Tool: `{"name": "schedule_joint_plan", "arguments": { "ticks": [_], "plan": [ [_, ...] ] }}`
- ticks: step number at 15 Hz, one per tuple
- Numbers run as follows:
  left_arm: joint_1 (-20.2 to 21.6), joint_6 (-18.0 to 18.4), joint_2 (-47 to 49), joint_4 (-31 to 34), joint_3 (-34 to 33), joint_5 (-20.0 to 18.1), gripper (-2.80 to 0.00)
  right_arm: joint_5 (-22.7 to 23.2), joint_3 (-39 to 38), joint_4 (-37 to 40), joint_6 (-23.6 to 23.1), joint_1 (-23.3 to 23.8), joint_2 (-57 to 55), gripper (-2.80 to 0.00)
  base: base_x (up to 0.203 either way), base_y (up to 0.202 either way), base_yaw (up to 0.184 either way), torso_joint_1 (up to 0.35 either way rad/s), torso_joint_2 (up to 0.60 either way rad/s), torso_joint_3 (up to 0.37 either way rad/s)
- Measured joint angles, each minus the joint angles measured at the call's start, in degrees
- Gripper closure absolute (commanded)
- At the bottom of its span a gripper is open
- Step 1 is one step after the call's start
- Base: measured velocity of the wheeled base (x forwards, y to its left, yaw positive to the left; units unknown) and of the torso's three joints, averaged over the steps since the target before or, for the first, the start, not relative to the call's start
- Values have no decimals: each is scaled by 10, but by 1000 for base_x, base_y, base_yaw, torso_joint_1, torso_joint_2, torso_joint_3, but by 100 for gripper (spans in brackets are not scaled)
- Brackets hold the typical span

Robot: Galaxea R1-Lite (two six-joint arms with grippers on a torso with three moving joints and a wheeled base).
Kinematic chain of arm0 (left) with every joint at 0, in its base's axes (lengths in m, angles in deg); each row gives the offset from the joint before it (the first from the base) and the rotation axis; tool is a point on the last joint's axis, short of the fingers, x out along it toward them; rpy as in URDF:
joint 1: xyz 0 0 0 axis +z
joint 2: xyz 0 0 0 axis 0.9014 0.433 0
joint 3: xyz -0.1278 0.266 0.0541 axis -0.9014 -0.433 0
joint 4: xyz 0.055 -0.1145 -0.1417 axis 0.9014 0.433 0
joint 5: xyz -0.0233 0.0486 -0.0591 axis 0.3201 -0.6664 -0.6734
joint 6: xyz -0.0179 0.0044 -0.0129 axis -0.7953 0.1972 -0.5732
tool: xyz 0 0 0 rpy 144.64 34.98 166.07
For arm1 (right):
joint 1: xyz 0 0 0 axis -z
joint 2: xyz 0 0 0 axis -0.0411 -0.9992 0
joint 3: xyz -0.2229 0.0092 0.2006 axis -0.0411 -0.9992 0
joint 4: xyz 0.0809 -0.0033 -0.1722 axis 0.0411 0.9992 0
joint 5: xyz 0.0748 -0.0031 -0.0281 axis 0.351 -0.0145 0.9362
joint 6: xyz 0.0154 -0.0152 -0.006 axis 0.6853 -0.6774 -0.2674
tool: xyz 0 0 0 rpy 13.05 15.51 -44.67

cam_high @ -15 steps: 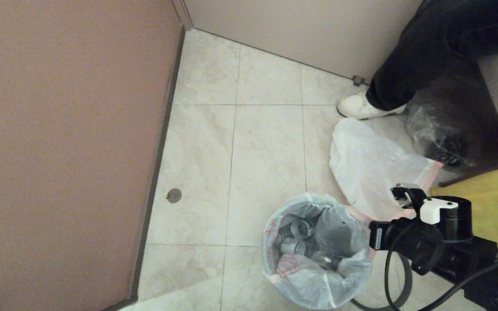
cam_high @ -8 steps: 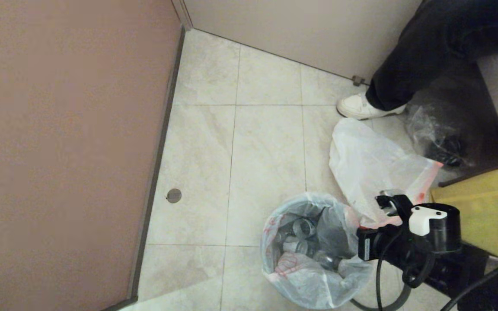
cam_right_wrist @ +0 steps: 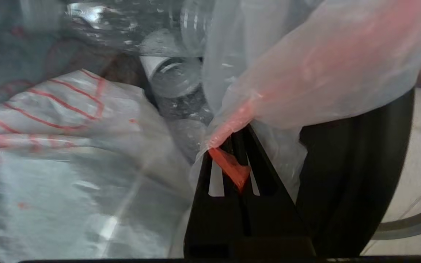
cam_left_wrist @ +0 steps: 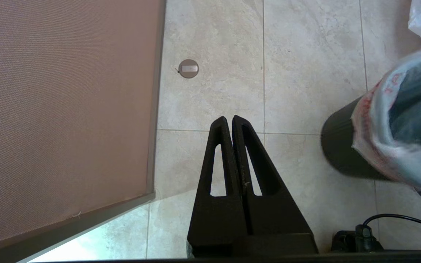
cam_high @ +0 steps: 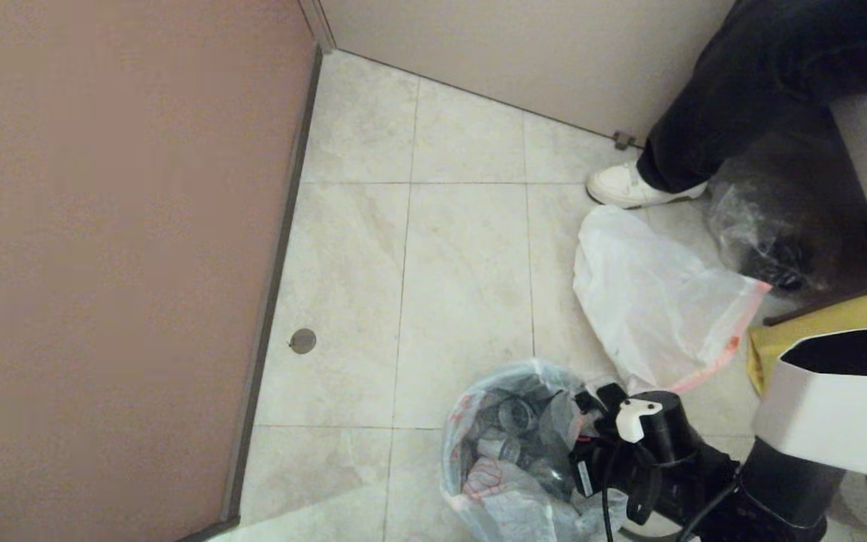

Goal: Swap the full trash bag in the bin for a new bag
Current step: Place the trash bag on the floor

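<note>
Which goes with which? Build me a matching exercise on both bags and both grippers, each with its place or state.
1 full trash bag
2 new bag
3 left gripper
4 right gripper

A shut, over bare floor
B inside the bin
C shut on an orange-red hem
D spread flat, outside the bin

Pairs: 1-B, 2-D, 3-A, 4-C

The right arm hides the near rim of the bin, and the full trash bag runs off the head view's lower edge.
</note>
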Motion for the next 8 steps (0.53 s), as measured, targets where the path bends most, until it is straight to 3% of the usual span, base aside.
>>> {"name": "schedule_joint_plan", "arguments": {
  "ticks": [5,8],
  "plan": [
    [0,0,0,0,0,0,0,4,-10,11,8,-9,52,0,0,0,0,0,0,0],
    [0,0,0,0,0,0,0,31,-32,15,30,-27,122,0,0,0,0,0,0,0]
  ]
}}
